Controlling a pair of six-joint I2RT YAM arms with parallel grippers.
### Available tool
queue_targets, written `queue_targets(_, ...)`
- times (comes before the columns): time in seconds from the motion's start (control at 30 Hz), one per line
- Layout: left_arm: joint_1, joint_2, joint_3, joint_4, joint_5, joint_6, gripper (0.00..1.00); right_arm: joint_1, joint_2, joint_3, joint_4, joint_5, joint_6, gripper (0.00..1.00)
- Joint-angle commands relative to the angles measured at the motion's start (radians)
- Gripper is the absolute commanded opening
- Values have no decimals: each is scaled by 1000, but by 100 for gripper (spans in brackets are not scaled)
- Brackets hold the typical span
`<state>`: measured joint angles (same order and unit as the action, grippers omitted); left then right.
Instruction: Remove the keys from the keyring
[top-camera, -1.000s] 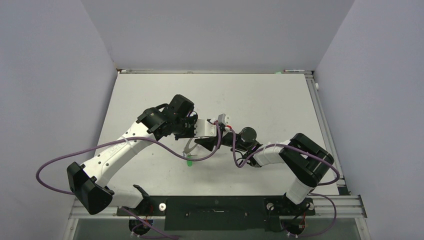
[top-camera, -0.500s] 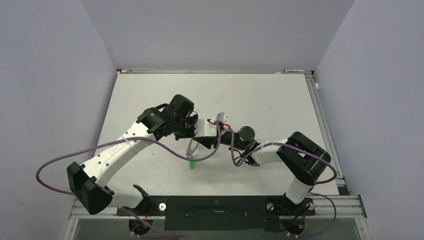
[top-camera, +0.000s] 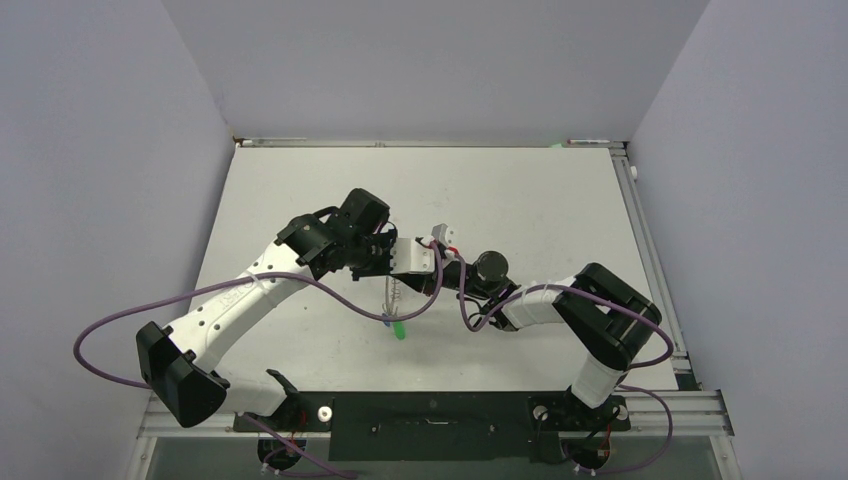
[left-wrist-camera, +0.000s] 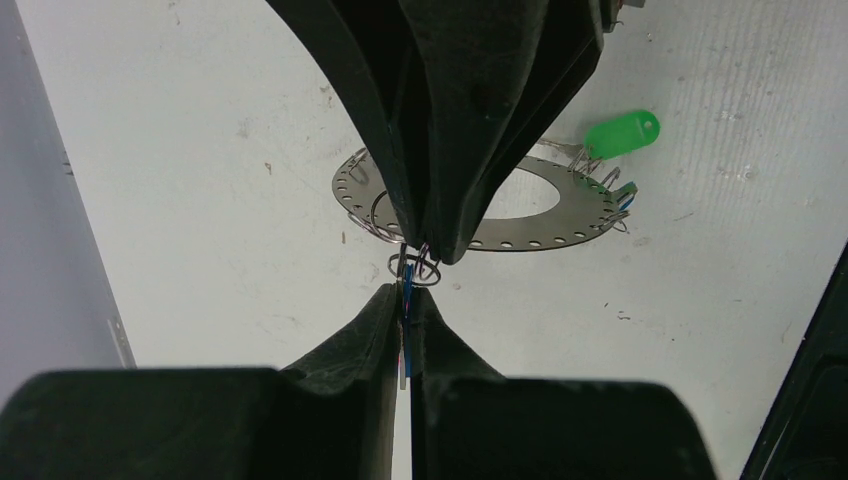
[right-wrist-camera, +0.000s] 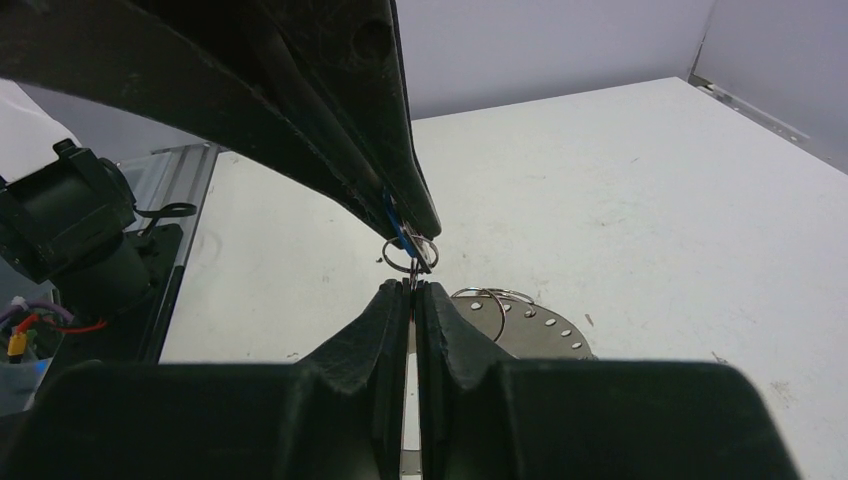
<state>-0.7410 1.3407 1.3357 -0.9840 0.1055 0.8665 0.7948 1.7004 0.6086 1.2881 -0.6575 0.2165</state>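
The keyring (left-wrist-camera: 560, 228), a flat silver disc with a wide hole and wire loops on its rim, hangs off the table between both grippers. In the top view it shows edge-on (top-camera: 392, 296). A green key (left-wrist-camera: 622, 133) hangs from its rim, lowest in the top view (top-camera: 398, 330). My left gripper (left-wrist-camera: 407, 290) is shut on a blue key (left-wrist-camera: 406, 325) that sits on a small wire loop (left-wrist-camera: 421, 268). My right gripper (right-wrist-camera: 412, 287) faces it tip to tip and is shut on that loop (right-wrist-camera: 410, 252). The disc (right-wrist-camera: 535, 325) shows behind the right fingers.
The white table (top-camera: 540, 210) has grey walls at the back and on both sides. Purple cables (top-camera: 330, 290) run along both arms close to the hanging ring. The grippers meet over the table's middle left (top-camera: 402, 266).
The hanging ring and green key have swung right and slightly nearer. The left gripper stays shut, tip to tip with the right one, which has just closed and shifted a little left.
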Motion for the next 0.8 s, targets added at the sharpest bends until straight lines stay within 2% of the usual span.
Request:
queue_targets(0.0,14,-31,7,55,12,-8,0,2,-25,34,-7,1,-16,5)
queue_targets(0.23,86,-56,-51,80,32,-3,0,-9,-38,31,-1,8,8,5)
queue_targets(0.77,102,-119,-249,193,76,-80,0,-25,-42,22,25,54,44,5)
